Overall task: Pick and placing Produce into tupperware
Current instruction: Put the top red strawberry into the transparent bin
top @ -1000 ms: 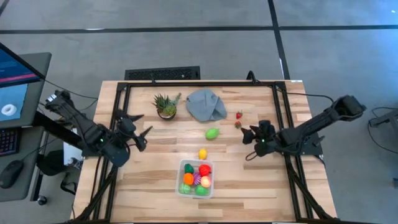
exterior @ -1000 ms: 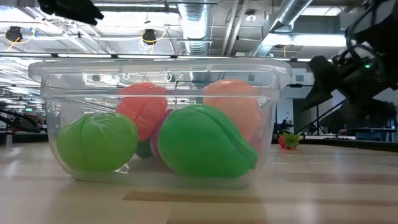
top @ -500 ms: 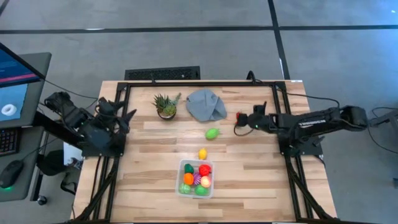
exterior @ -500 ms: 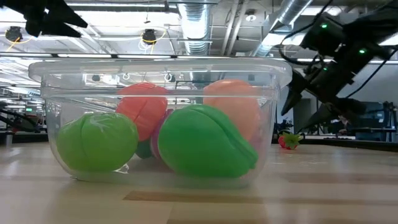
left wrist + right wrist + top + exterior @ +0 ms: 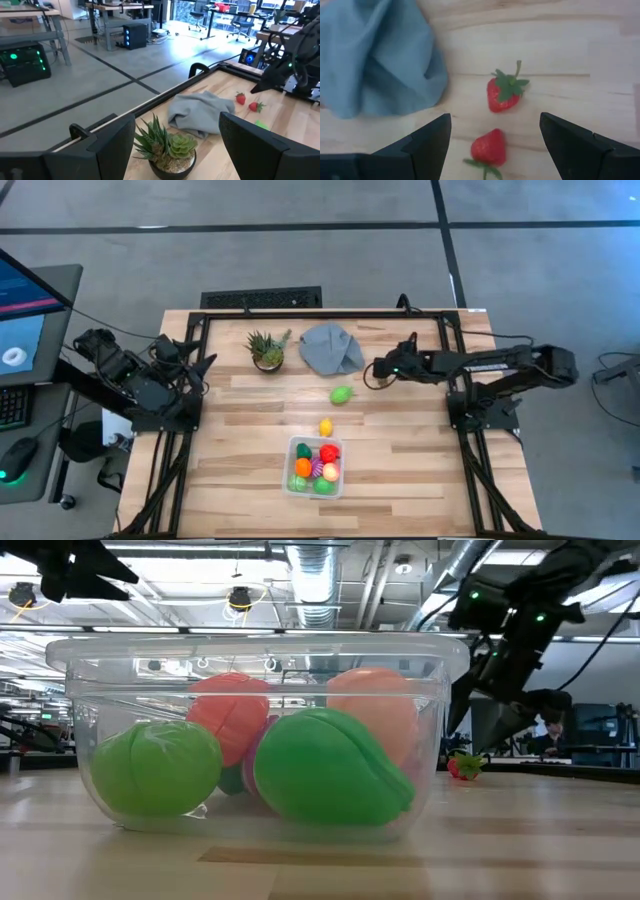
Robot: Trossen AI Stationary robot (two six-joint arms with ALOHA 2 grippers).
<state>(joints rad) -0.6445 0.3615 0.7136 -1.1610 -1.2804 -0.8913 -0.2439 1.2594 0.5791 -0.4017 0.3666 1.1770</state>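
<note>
The clear tupperware (image 5: 315, 467) (image 5: 255, 730) stands near the table's front and holds several toy produce pieces. A yellow piece (image 5: 325, 427) and a green piece (image 5: 341, 394) lie on the wood beyond it. Two strawberries (image 5: 504, 93) (image 5: 488, 149) lie on the table beside the grey-blue cloth (image 5: 375, 55). My right gripper (image 5: 495, 120) (image 5: 374, 372) hovers open above them, slanting down, one finger on either side, touching nothing. My left gripper (image 5: 198, 366) (image 5: 177, 117) is open at the table's left edge, pointing across toward the potted plant (image 5: 167, 147).
The spiky potted plant (image 5: 266, 350) and the crumpled cloth (image 5: 331, 348) sit at the table's far side. A black frame (image 5: 320, 313) runs round the table top. Bare wood lies to the left and right of the tupperware.
My right gripper has swung from the table's middle right toward the far edge and the cloth, and now sits over the strawberries, still open. My left gripper has drawn back toward the table's left edge and a little toward the far edge, still open. No produce has moved.
</note>
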